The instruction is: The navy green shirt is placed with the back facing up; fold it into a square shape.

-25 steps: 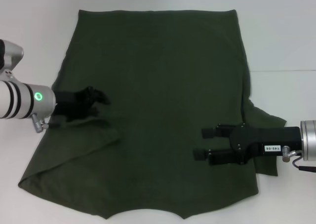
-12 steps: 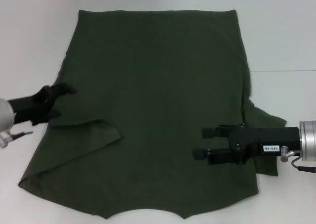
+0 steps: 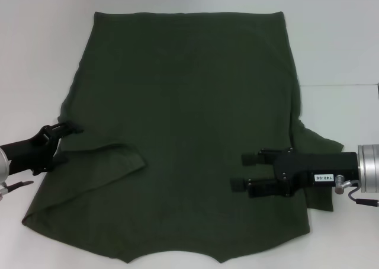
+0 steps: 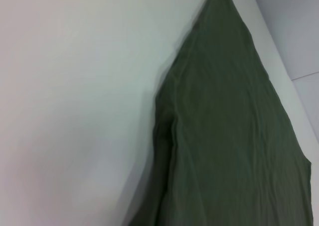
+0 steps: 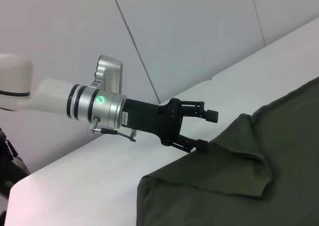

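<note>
On the navy green shirt (image 3: 189, 133), right gripper (image 3: 247, 173) spread; left gripper (image 3: 66, 127) unclenched at its edge.

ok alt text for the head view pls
A large, plain dark olive-green short-sleeved T-shirt lies spread on a white table, its left sleeve folded inward. The left tool sits open at the shirt's left edge; the right tool hovers open over its right side.

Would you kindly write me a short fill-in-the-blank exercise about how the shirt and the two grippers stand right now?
1. The navy green shirt lies spread on a ____ table.
2. The left gripper is at the shirt's ____ edge.
3. The right gripper hangs over the shirt with its fingers ____.
4. The shirt's left sleeve is ____ inward.

Missing words: white; left; open; folded
</note>
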Available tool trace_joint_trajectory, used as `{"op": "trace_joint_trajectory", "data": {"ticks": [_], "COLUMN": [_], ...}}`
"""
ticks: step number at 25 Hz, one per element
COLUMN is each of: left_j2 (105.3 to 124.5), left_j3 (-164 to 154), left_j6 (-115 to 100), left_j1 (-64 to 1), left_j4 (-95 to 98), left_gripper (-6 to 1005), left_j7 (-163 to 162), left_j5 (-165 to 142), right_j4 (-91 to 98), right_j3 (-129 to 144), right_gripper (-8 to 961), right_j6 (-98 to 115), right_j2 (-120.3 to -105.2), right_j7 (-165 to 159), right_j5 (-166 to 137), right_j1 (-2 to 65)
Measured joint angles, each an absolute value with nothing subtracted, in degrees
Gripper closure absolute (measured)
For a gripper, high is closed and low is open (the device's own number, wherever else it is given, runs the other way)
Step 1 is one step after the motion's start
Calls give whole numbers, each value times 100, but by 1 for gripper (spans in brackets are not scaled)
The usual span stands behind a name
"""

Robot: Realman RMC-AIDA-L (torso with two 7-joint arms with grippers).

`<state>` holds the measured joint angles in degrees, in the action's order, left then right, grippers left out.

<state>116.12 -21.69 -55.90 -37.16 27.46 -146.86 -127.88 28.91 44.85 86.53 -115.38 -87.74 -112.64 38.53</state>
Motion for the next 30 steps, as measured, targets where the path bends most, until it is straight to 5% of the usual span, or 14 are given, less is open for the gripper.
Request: {"op": "trace_joint_trajectory", "data": {"ticks": [30], "left_j2": [11536], "left_j3": [-2180], "left_j6": [-4781], "left_j1": [-4061], "left_j4": [2215], "left_gripper": [91], "left_j7": [-14690], "left_j5": [-12796], "right_j4": [2892], "right_j3": [4479], "right_gripper": [42], "right_j6": [8656], "right_j2": [-11522], "right_j7": [-8771], "right_j5": [-11242], "right_j1": [3839]}}
